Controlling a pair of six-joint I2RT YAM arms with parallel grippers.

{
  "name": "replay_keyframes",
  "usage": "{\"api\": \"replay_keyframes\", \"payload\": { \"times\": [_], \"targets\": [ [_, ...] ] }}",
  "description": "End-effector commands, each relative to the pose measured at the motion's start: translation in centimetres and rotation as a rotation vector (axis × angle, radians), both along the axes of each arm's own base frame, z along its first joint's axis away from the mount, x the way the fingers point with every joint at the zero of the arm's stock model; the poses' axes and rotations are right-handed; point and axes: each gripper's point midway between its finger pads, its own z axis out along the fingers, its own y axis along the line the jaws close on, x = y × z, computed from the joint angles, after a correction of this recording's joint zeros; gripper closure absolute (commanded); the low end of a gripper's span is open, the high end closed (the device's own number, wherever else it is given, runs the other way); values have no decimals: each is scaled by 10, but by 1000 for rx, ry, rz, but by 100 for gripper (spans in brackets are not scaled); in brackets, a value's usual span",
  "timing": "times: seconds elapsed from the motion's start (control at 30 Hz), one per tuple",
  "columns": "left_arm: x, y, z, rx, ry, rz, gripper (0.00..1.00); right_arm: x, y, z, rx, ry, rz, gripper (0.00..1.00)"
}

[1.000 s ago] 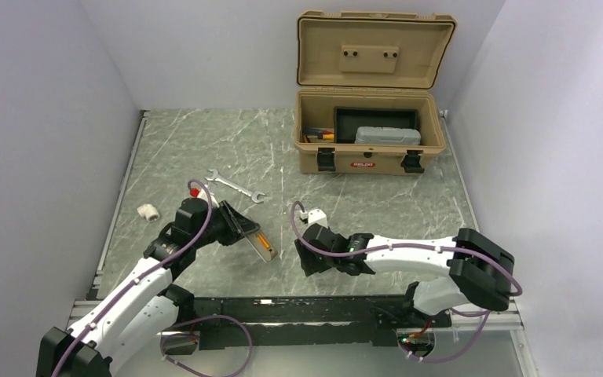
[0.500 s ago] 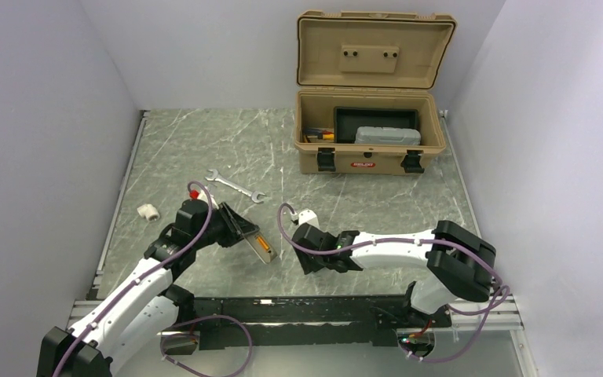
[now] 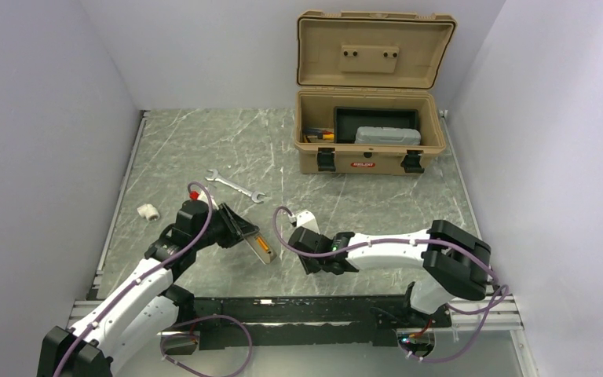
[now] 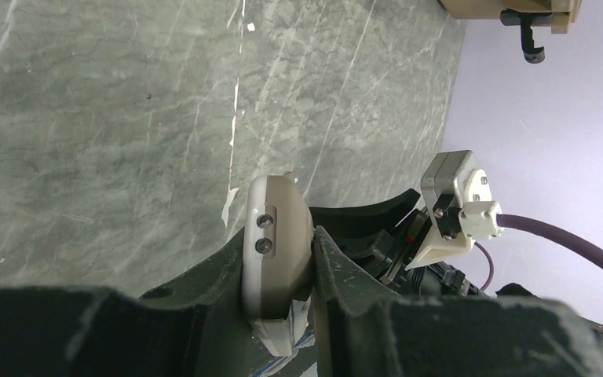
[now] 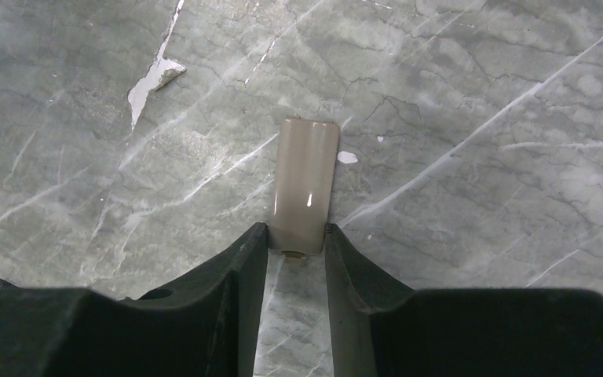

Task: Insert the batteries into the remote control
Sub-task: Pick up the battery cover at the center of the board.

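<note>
Left claw [image 4: 279,259] sits toward the near edge of the worktop [image 3: 204,141], left of the middle and well to the right of a small white fitting [image 3: 148,211] by the left edge. It is closed narrow on the remote [image 4: 271,236], with a finger pressed to each long side. The remote's rounded grey-tan end (two small dark dots on it) pokes out past the fingertips. From above the remote [image 3: 255,242] is tilted, and an orange streak runs along its upturned face; I cannot tell whether that is a battery or a button. A silver wrench [image 3: 235,186] lies flat a little farther back, apart from both arms.

Right claw [image 5: 297,236] is down near the middle of the near edge, close to the remote's free end. It is narrow too, its two fingers touching either side of the near end of a small tan cover [image 5: 306,192], which lies flat on the worktop. An open tan toolbox [image 3: 369,161] stands at the far right corner, lid up.
</note>
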Motion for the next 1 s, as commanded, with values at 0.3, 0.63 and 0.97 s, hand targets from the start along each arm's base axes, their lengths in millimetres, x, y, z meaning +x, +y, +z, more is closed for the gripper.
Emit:
{"api": "replay_keyframes", "payload": {
  "times": [0.3, 0.63, 0.97],
  "targets": [
    [8, -1, 12, -18, -20, 22, 100, 2, -11, 4, -44, -30, -44, 72],
    [15, -2, 32, -49, -97, 33, 100, 19, -14, 85, 108, -170, -87, 77],
    [12, -40, 70, -274, -217, -121, 100, 3, -9, 189, 276, -238, 116, 76]
  ]
}}
